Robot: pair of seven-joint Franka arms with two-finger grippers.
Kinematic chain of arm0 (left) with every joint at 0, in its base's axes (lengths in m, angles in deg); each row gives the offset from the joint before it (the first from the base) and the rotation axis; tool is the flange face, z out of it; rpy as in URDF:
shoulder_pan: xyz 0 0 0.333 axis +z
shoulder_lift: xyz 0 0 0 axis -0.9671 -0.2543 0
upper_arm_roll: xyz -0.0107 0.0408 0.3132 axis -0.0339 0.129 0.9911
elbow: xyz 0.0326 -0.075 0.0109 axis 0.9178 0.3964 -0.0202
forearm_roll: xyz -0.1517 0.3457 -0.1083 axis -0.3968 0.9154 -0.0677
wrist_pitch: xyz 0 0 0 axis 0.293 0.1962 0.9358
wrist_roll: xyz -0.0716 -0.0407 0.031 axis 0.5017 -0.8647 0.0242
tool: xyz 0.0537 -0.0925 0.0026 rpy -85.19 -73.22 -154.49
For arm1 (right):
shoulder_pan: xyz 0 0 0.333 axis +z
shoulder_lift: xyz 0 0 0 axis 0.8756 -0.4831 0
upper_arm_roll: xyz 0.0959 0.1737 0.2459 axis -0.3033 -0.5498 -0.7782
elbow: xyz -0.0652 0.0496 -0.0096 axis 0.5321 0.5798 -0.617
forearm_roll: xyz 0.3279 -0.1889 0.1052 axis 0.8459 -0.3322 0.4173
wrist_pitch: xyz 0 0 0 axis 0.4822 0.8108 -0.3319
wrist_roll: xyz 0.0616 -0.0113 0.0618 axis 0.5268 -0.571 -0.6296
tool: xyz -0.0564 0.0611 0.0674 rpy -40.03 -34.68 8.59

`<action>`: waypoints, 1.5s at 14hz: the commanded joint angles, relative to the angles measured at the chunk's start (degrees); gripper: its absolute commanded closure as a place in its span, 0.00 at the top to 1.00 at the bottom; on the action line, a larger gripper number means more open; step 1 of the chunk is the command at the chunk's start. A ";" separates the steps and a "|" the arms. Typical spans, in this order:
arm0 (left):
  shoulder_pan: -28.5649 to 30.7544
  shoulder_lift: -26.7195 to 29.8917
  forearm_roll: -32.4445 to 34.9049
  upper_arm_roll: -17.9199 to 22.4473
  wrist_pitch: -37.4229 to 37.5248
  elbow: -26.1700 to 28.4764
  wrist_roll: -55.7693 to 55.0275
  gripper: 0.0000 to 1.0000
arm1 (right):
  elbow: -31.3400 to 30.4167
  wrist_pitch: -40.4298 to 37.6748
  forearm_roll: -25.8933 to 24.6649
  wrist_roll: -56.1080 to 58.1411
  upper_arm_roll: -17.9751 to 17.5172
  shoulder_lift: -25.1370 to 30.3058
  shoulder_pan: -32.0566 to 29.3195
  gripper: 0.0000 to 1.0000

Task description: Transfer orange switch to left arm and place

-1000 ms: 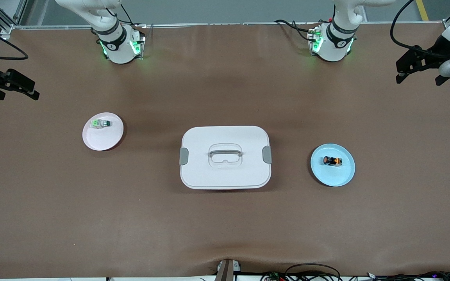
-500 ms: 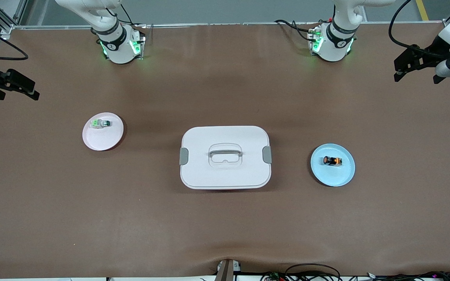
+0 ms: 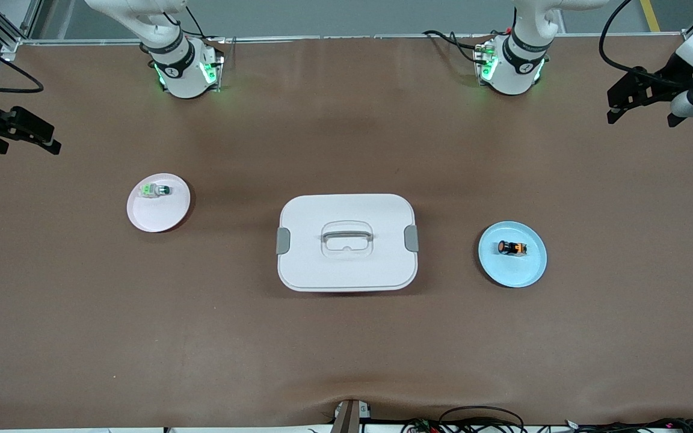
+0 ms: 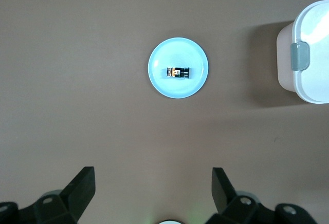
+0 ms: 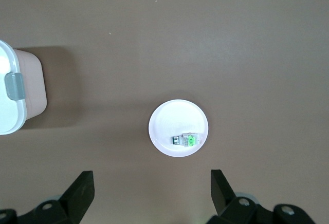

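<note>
The orange switch (image 3: 512, 247) (image 4: 178, 72) lies on its side on a light blue plate (image 3: 527, 273) (image 4: 164, 54), toward the left arm's end of the table. The white box (image 3: 322, 210) (image 4: 313, 75) (image 5: 7, 116) with grey latches stands at the table's middle. My left gripper (image 3: 644, 119) (image 4: 152, 178) hangs open and empty, high over the left arm's end of the table, well apart from the plate. My right gripper (image 3: 29, 147) (image 5: 152, 179) is open and empty too, high over the right arm's end.
A white switch with a green cap (image 3: 155, 190) (image 5: 185, 141) lies on a pale pink plate (image 3: 160, 218) (image 5: 175, 118) toward the right arm's end. Both arm bases (image 3: 187, 69) (image 3: 512, 66) stand along the table edge farthest from the front camera. Cables (image 3: 479, 418) run along the nearest edge.
My left gripper has drifted slightly toward the arm bases' edge of the table. The right arm, the box and both plates have stayed put.
</note>
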 commanded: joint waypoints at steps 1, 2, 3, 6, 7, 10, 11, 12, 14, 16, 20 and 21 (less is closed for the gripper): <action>-0.07 -0.39 0.06 -0.07 1.49 -1.46 0.08 1.00 | -0.69 -0.27 0.40 -0.64 -0.27 0.93 -0.45 1.00; -0.07 -0.39 0.06 -0.08 1.66 -1.46 0.08 1.00 | -0.69 -0.27 0.40 -0.64 -0.27 0.93 -0.45 1.00; 0.01 -0.39 0.06 0.01 2.10 -1.46 0.17 1.00 | -0.69 -0.27 0.40 -0.64 -0.27 0.84 -0.45 1.00; -0.07 -0.48 0.06 0.01 2.19 -1.46 0.17 1.00 | -0.69 -0.27 0.40 -0.64 -0.27 0.93 -0.45 1.00; -0.07 -0.48 0.06 -0.07 2.19 -1.46 0.17 1.00 | -0.69 -0.27 0.40 -0.55 -0.27 0.93 -0.45 1.00; -0.07 -0.39 0.06 -0.08 2.63 -1.46 0.35 1.00 | -0.69 -0.27 0.40 -0.64 -0.27 0.93 -0.45 1.00; -0.07 -0.39 0.06 -0.08 2.72 -1.46 0.35 1.00 | -0.69 -0.27 0.40 -0.64 -0.27 0.93 -0.45 1.00; -0.07 -0.39 0.06 -0.08 2.80 -1.46 0.35 1.00 | -0.69 -0.27 0.40 -0.64 -0.27 0.93 -0.45 1.00; -0.07 -0.48 0.06 -0.08 2.89 -1.46 0.43 1.00 | -0.69 -0.27 0.40 -0.64 -0.27 0.93 -0.45 1.00; -0.16 -0.48 0.06 -0.08 2.89 -1.46 0.43 1.00 | -0.69 -0.27 0.40 -0.64 -0.27 0.84 -0.45 1.00; -0.25 -0.48 0.06 -0.25 2.89 -1.46 0.35 1.00 | -0.69 -0.26 0.40 -0.64 -0.27 0.93 -0.45 1.00; -0.25 -0.39 0.06 -0.25 2.89 -1.46 0.35 1.00 | -0.69 -0.18 0.40 -0.55 -0.27 0.93 -0.45 1.00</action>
